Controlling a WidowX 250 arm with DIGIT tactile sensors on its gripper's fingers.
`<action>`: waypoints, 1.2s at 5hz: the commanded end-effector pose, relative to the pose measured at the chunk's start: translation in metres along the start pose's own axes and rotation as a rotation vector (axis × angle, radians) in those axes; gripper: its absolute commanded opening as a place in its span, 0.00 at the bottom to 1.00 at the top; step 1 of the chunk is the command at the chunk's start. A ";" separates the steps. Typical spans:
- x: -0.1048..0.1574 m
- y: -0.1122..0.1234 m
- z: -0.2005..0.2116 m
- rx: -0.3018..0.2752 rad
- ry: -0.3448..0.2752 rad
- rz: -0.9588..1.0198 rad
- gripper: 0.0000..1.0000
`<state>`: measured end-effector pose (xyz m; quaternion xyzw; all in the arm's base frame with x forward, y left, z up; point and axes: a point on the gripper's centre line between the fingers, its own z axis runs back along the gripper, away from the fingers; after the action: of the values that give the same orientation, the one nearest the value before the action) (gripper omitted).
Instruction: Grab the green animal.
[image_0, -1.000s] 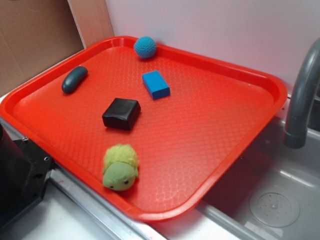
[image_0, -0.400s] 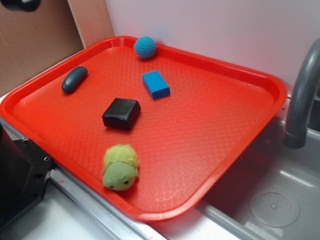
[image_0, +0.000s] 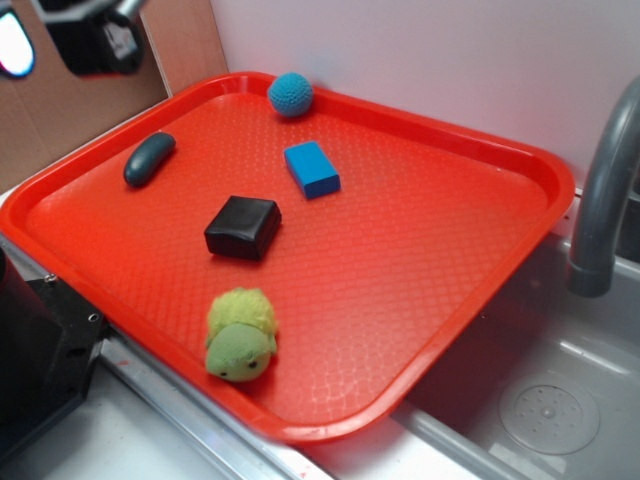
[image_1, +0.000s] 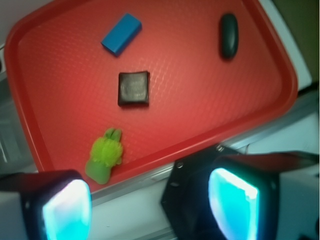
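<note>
1. The gripper (image_1: 150, 200) is empty; in the wrist view its two pads (image_1: 65, 207) glow cyan at the bottom edge with a wide gap between them, so the jaws stand released. The exterior view shows part of the gripper (image_0: 95, 40) at the top left corner, above and outside the red tray (image_0: 450, 150), and its jaws are visible there.
2. The green animal (image_0: 240, 335) lies on the tray just inside its near rim, its head touching or almost touching that rim, and nothing grips it. In the wrist view the green animal (image_1: 105, 155) sits above the left pad.
3. The black block (image_0: 243, 227) rests near the tray's middle, apart from the toy, with bare tray between them.
4. The blue block (image_0: 312, 169) and the dark teal oblong (image_0: 149, 158) lie further in; the blue crocheted ball (image_0: 290, 94) against the far rim shows only in the exterior view.
5. The tray's right half is bare. Beyond its right rim the exterior view shows a grey sink (image_0: 545, 400) and faucet (image_0: 600, 200).
</note>
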<state>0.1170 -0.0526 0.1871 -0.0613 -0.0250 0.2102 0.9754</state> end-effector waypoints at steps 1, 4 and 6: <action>0.003 -0.039 -0.065 -0.079 -0.019 0.101 1.00; -0.018 -0.049 -0.151 -0.019 0.131 0.073 1.00; -0.025 -0.045 -0.172 -0.016 0.100 0.081 0.00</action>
<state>0.1260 -0.1195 0.0204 -0.0753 0.0240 0.2453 0.9662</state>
